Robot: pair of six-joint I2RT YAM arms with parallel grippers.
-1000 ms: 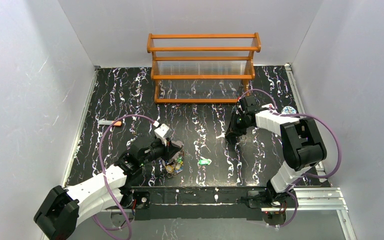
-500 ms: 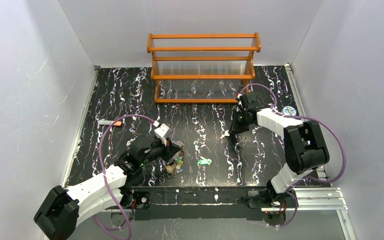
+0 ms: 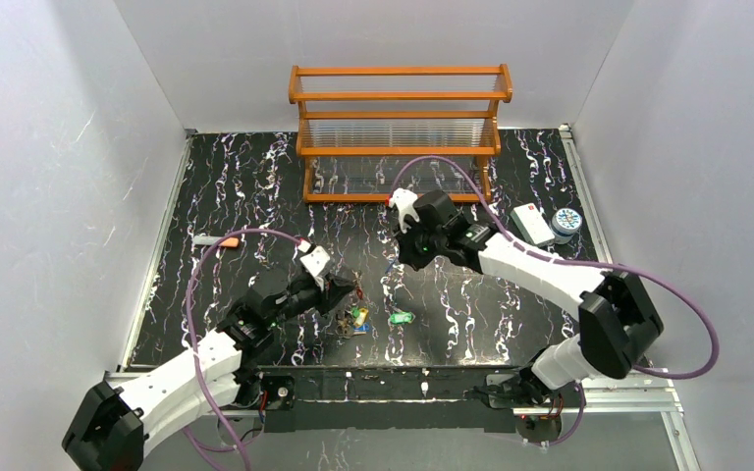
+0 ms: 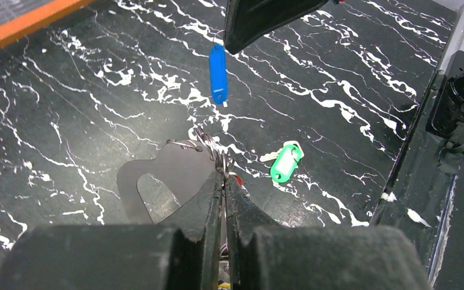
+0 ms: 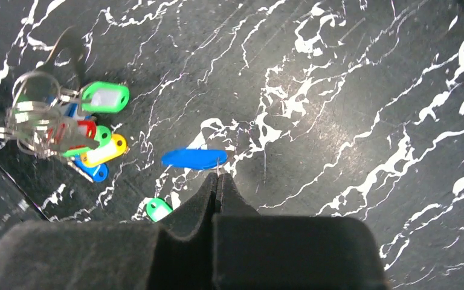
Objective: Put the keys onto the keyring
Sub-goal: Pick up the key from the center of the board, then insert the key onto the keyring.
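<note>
- Covering the whole floor of the cell, the table (image 3: 255,177) is black with thin white veins like marble. Plain pale walls close it on the left, at the back and on the right.
- A wooden rack (image 3: 400,96) stands at the back edge.
- A white box (image 3: 531,225) and a round tin (image 3: 568,220) lie just beside each other near the right edge. An orange-tipped stick (image 3: 218,240) lies near the left edge.
- The left end effector (image 4: 224,178) has its fingers pressed together on the keyring (image 4: 210,145), over the near middle of the table. The keys (image 5: 101,151), with green, red, yellow and blue tags, are bunched on this ring.
- The right end effector (image 5: 218,178) pinches the thin wire of a blue key tag (image 5: 194,157). This tag hangs above the table, near the bunch but apart from it.
- One green key tag (image 4: 286,163) lies alone on the table, near the front edge.
</note>
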